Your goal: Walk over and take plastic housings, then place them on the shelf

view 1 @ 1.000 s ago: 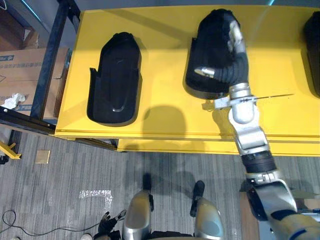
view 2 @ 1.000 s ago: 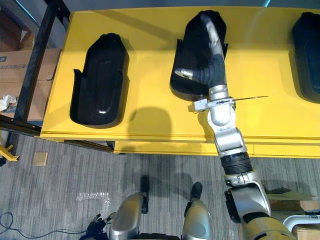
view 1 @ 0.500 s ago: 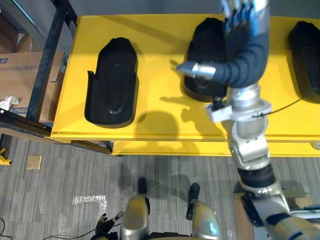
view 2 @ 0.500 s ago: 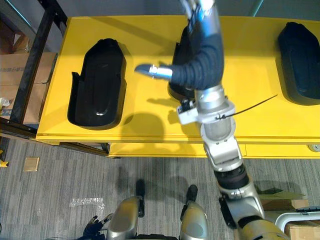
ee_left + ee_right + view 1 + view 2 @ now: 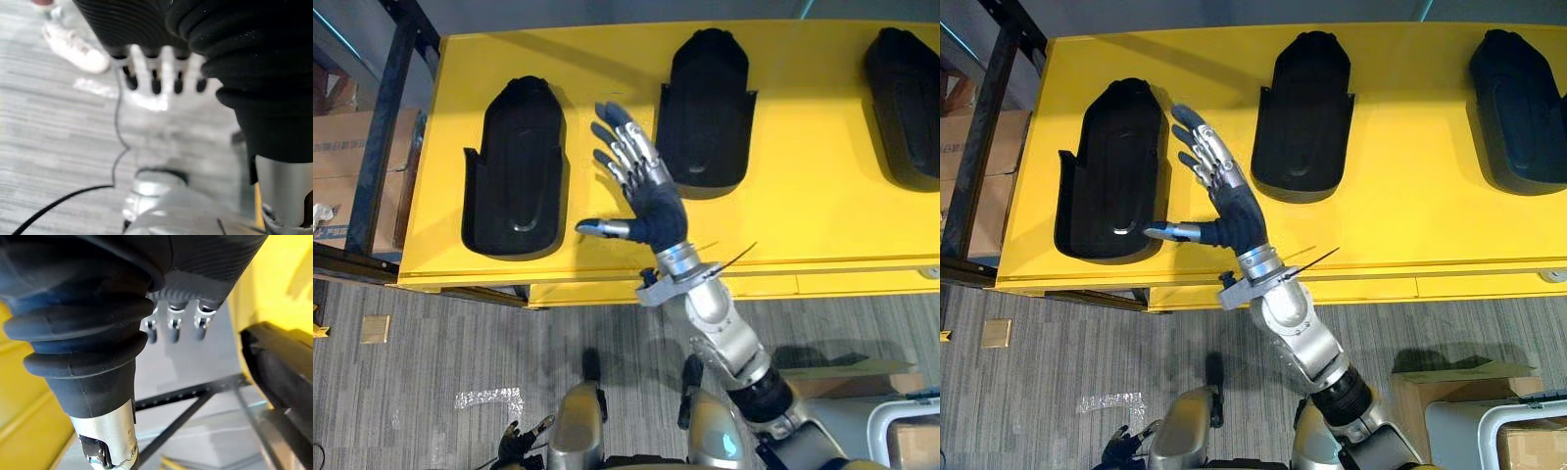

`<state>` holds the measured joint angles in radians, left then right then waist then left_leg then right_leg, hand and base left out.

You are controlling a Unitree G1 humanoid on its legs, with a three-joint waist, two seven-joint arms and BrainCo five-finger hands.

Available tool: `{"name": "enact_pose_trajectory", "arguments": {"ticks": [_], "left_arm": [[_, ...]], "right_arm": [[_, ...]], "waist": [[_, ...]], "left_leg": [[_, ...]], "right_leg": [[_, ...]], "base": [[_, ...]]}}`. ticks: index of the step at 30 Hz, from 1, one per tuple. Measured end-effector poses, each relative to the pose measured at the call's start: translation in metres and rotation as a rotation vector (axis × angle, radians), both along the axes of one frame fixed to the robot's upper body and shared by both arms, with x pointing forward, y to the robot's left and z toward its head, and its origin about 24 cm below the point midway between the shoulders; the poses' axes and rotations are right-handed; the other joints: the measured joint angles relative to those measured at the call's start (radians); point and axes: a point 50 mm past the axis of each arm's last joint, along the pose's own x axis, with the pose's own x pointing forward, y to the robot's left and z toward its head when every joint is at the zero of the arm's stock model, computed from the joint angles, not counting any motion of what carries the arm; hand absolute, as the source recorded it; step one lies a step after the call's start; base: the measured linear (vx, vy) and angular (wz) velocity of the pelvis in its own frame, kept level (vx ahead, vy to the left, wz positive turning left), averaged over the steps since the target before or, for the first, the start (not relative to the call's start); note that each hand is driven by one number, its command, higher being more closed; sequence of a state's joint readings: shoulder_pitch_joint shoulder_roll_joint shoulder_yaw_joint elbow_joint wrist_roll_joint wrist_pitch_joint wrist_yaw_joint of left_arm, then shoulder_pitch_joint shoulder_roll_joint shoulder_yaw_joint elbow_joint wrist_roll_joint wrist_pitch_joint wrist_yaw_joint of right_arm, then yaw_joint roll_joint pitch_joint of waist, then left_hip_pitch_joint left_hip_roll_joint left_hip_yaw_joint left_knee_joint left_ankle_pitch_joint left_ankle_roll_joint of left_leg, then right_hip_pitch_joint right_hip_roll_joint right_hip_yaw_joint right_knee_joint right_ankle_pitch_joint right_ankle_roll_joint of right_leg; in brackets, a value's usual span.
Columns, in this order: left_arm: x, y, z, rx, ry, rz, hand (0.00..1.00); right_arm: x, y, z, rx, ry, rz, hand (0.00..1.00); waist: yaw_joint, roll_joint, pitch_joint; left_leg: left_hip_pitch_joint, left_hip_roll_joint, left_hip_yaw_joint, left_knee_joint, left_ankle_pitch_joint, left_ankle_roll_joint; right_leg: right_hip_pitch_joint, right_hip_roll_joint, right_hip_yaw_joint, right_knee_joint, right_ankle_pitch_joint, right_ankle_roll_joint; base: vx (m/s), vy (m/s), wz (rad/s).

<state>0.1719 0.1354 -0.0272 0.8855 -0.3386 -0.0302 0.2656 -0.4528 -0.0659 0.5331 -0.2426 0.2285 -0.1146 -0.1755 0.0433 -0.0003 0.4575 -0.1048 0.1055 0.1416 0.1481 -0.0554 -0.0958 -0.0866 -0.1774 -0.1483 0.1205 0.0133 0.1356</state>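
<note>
left eye view shows my right hand (image 5: 654, 208) empty, fingers straight and fanned, thumb stuck out, hovering over the yellow shelf (image 5: 803, 225) where three black plastic housings lie: the near housing (image 5: 514, 166) just off the thumb tip, the middle housing (image 5: 705, 108) just beside the fingers' other side, the far housing (image 5: 906, 98) well beyond that. each is a glossy, long moulded shell with a rounded end and side lugs; i judge them light, stiff and slippery, best gripped across the side walls near mid-length. my left hand (image 5: 154, 81) hangs low, fingers relaxed, holding nothing.
</note>
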Motion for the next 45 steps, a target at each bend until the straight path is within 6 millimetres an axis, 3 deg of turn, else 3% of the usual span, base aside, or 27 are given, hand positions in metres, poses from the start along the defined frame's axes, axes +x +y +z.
{"name": "enact_pose_trajectory", "arguments": {"ticks": [7,15,20,30,36,45], "left_arm": [[0.002,0.000,0.001,0.020,-0.008,-0.023,0.00],[0.004,-0.001,0.001,0.023,-0.012,-0.040,0.00],[0.004,-0.002,0.001,0.023,-0.014,-0.045,0.00],[0.008,-0.007,0.001,0.013,-0.021,-0.066,0.00],[0.008,-0.010,0.001,0.007,-0.019,-0.079,0.00],[0.008,-0.011,0.001,0.009,-0.015,-0.083,0.00]], "right_arm": [[0.008,0.011,-0.014,-0.056,0.028,-0.127,0.00],[0.020,0.018,-0.013,-0.101,0.011,-0.226,0.00],[0.030,0.018,-0.025,-0.153,0.070,-0.297,0.00],[0.041,0.013,-0.027,-0.171,0.090,-0.382,0.00],[0.050,0.007,-0.041,-0.228,0.155,-0.500,0.00],[0.057,-0.007,-0.041,-0.189,0.174,-0.608,0.00]], "waist": [[0.001,0.000,0.000],[0.003,0.003,0.002],[0.005,0.008,0.004],[0.007,0.035,0.015],[0.007,0.049,0.022],[0.007,0.054,0.019]], "left_leg": [[0.000,0.003,-0.001,0.001,0.000,0.000],[-0.001,0.001,-0.006,0.000,0.000,0.000],[-0.002,-0.002,-0.015,0.001,0.001,0.000],[0.001,-0.014,-0.022,0.000,0.001,0.000],[0.001,-0.013,-0.021,-0.001,0.001,0.000],[0.001,-0.012,-0.020,-0.002,0.001,0.000]], "right_leg": [[0.000,0.003,0.000,0.002,-0.001,-0.001],[0.000,0.002,-0.004,0.007,-0.004,-0.006],[0.002,0.000,-0.012,0.011,-0.007,-0.009],[0.000,-0.014,-0.018,0.033,-0.022,-0.003],[-0.001,-0.014,-0.017,0.033,-0.023,-0.003],[-0.003,-0.014,-0.016,0.033,-0.023,-0.003]], "base": [[0.00,0.000,0.00],[0.00,0.000,0.01],[0.00,0.000,0.04],[0.00,0.002,0.02],[0.00,0.000,0.00],[0.00,0.000,0.00]]}}
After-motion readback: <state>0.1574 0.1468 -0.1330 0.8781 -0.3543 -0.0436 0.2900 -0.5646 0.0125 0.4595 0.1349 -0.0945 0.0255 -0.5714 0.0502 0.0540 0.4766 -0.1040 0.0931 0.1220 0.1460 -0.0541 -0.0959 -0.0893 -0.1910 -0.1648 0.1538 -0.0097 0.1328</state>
